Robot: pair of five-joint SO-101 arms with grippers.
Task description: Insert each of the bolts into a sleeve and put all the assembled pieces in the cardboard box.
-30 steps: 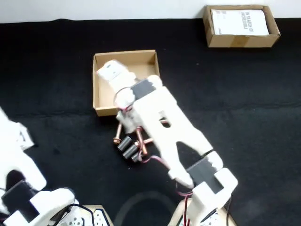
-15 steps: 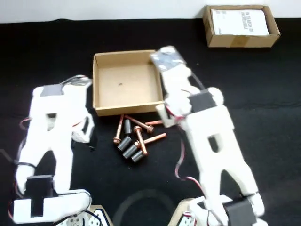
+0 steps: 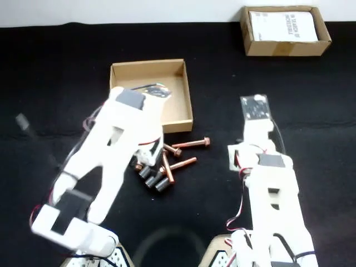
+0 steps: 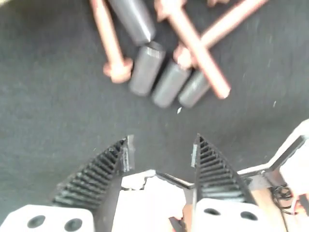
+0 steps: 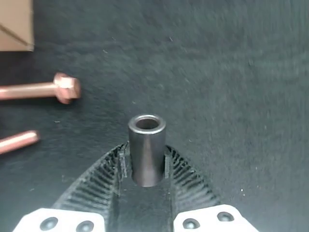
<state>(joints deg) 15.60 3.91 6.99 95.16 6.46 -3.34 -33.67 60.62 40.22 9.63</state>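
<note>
Now my right hand is gripping a sleeve, bore clear of the jaws, while my left hand is hovering open over the bolts near the cardboard box. I'm aiming to take one bolt near its head, keeping the shank free.

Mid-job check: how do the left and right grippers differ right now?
The left gripper is open and empty; the right gripper is shut on a dark sleeve. The left gripper hangs over the loose sleeves and copper bolts; the right gripper is apart from that pile, near one bolt head. Both have ribbed black fingers.
</note>
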